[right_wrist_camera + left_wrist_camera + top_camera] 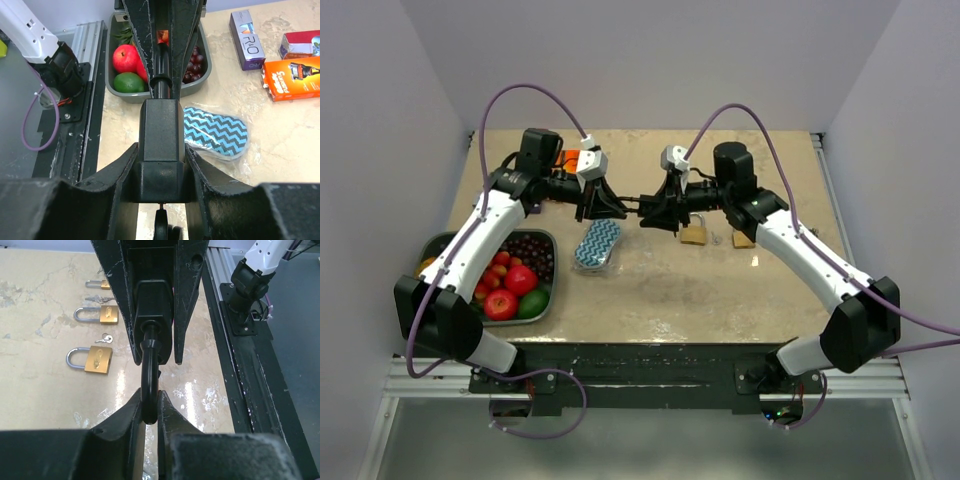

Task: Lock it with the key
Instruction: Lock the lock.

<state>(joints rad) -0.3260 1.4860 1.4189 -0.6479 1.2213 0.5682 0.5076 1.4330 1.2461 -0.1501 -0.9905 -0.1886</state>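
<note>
Left claw [150, 399] clenched on the shackle [148, 365], right claw [161, 150] clamped on the body of the black padlock [160, 125], held in air over the tabletop [720, 290]; likely stiff, weighty, slick metal, so grip the flat body sides.
</note>
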